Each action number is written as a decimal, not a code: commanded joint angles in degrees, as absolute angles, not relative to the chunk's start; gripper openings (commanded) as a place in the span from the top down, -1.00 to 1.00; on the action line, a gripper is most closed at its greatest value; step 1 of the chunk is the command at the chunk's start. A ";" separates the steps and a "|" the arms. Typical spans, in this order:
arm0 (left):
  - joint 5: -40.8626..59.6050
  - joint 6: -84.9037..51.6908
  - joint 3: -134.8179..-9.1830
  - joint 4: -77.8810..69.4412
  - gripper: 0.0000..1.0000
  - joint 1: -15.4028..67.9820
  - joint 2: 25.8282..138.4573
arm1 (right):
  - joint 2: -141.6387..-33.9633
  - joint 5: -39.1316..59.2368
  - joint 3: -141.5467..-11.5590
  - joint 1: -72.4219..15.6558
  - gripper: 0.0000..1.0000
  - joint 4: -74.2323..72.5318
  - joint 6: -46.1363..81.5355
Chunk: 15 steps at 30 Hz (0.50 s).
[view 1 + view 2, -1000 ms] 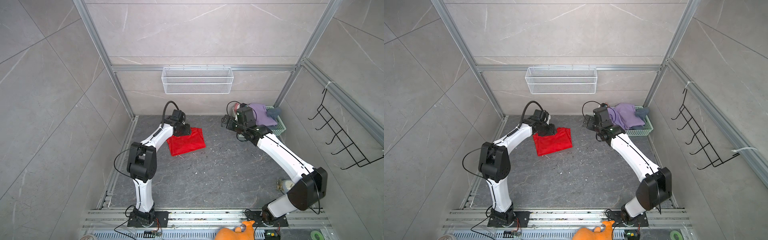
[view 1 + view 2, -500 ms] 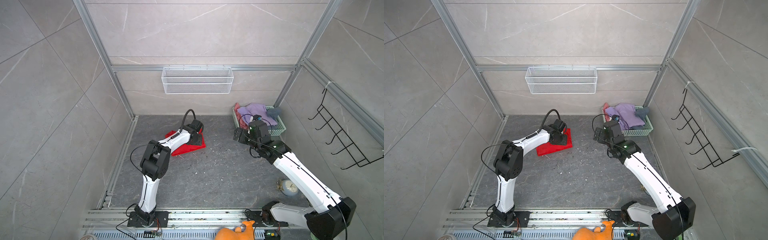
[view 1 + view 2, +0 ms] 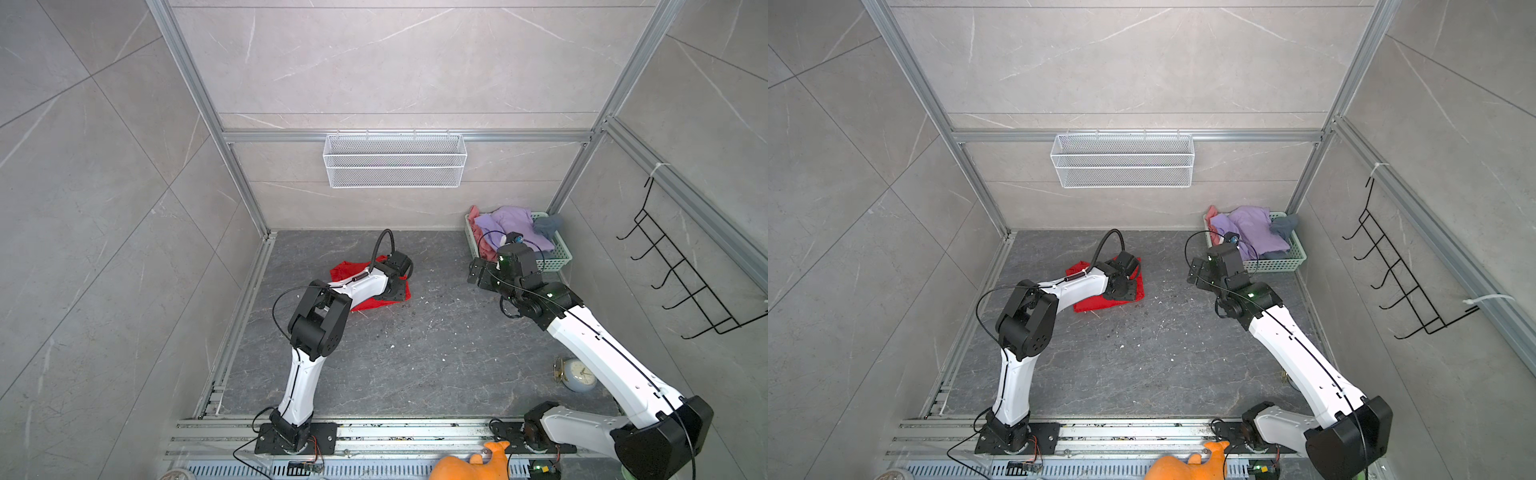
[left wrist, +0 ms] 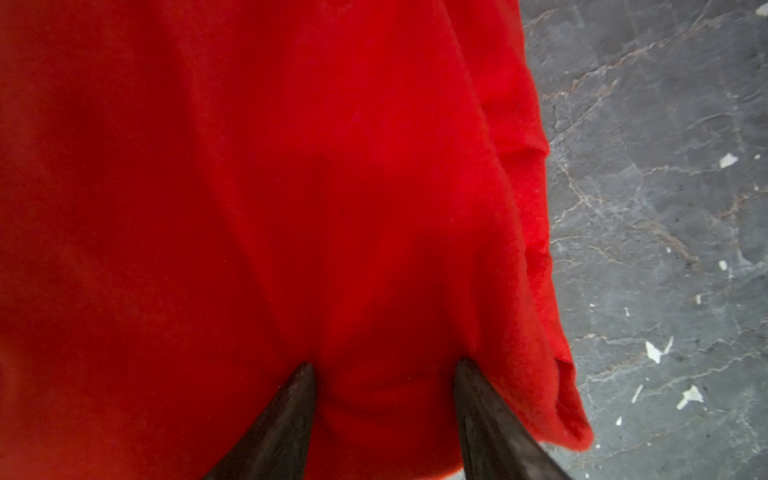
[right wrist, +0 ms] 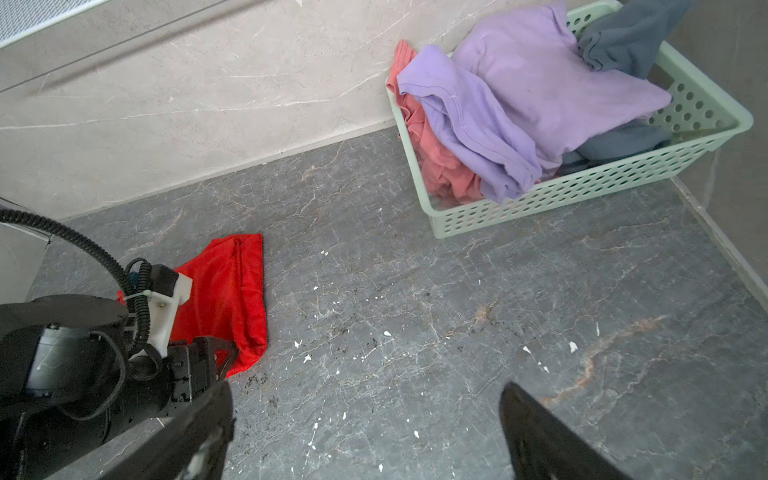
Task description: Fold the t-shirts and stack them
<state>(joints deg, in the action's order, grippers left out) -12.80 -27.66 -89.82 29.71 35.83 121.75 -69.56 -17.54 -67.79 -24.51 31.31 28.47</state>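
Room: grey tiled walls in an aluminium frame, with a white mesh shelf [image 3: 395, 160] on the back wall.
Worktop [image 3: 415, 353]: dark grey, marbled and flecked with white crumbs.
Red t-shirt [image 3: 1096, 305]: folded into a rough rectangle, lying flat on the worktop's far half, left of the middle.
Left tool [image 4: 384, 365]: down on the red t-shirt, near the side that faces the basket. Its fingers are partly spread, with the tips pressed into the cloth and a low bulge between them.
Right tool [image 5: 365, 388]: spread wide and holding nothing, above bare worktop between the red t-shirt and the basket.
Basket [image 5: 582, 195]: pale green and perforated, in the worktop's far right corner.
Basket contents: lavender t-shirt [image 5: 540, 91] on top, pink t-shirt [image 5: 436, 158] spilling over the left end, dark grey t-shirt [image 5: 631, 37] at the right end.
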 commanded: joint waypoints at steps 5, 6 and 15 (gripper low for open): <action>-19.27 -28.10 -83.31 32.67 -0.20 35.25 108.94 | -69.49 -16.35 -66.64 -24.60 -1.00 31.49 29.11; -19.40 -28.20 -82.64 33.16 -0.20 35.15 108.30 | -69.59 -16.16 -66.69 -24.57 -1.00 31.40 29.17; -17.50 -31.07 -72.50 30.87 -0.21 30.92 103.00 | -72.98 -11.02 -66.16 -24.60 -1.00 28.74 31.20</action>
